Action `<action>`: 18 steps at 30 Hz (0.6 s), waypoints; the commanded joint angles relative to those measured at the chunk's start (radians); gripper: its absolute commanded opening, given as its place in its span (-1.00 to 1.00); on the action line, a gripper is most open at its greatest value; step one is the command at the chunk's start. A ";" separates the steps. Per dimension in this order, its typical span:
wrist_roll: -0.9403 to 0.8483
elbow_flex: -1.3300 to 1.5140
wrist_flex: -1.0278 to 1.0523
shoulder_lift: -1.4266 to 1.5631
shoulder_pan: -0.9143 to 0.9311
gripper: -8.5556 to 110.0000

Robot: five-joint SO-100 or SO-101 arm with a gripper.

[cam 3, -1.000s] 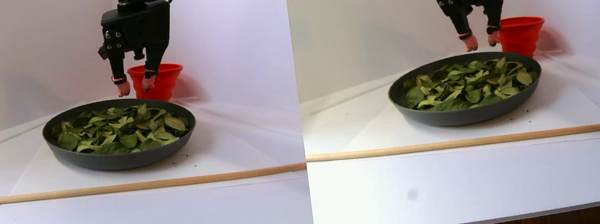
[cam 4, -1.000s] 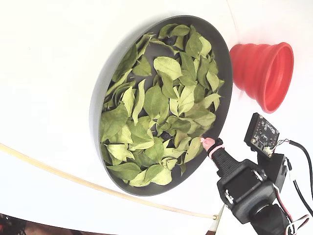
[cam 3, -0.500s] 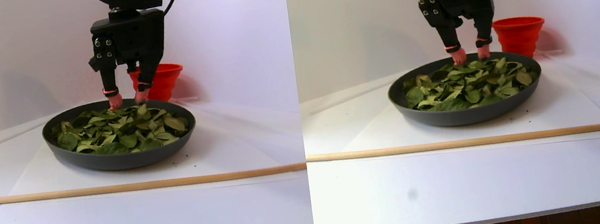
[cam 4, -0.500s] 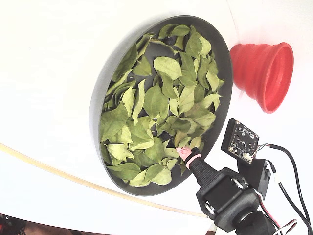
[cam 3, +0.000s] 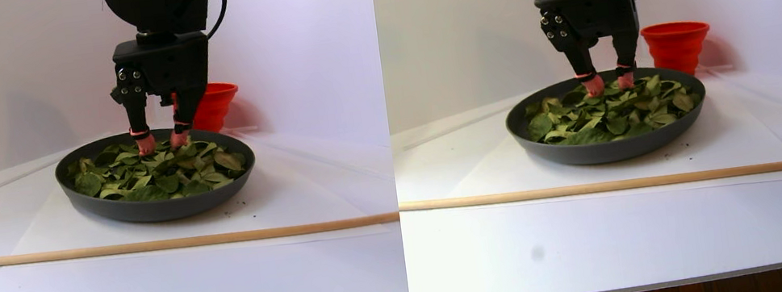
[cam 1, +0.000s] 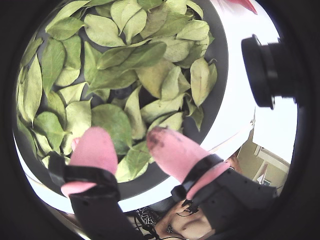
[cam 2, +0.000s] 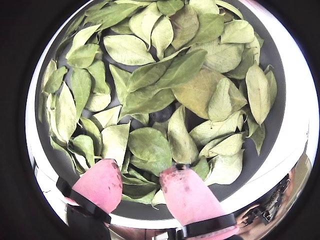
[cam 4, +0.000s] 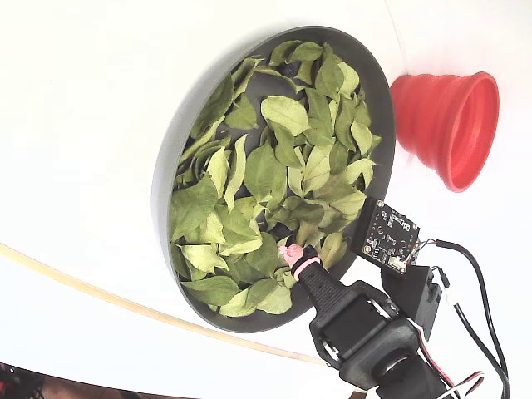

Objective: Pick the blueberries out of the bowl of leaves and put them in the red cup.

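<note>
My pincer, slanting down with its jaws apart

My gripper slants down from my black wrist block, and my two pink-tipped fingers stand spread with a clear gap between them and nothing held there. Black bands ring each finger just above its pink pad. In a wrist view one pad carries dark smudges at its tip.

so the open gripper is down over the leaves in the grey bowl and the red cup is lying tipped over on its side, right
Not quite: the red cup stands upright behind the bowl, as the stereo pair view shows. The rest holds: the open gripper is down over the leaves.
</note>
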 commanded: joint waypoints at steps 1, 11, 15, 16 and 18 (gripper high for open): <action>-0.005 -0.048 -0.017 -0.009 0.012 -0.61; -0.014 -0.091 -0.067 -0.098 0.025 -0.61; -0.015 -0.112 -0.086 -0.133 0.034 -0.61; -0.015 -0.118 -0.089 -0.144 0.035 -0.61; -0.015 -0.126 -0.097 -0.160 0.038 -0.61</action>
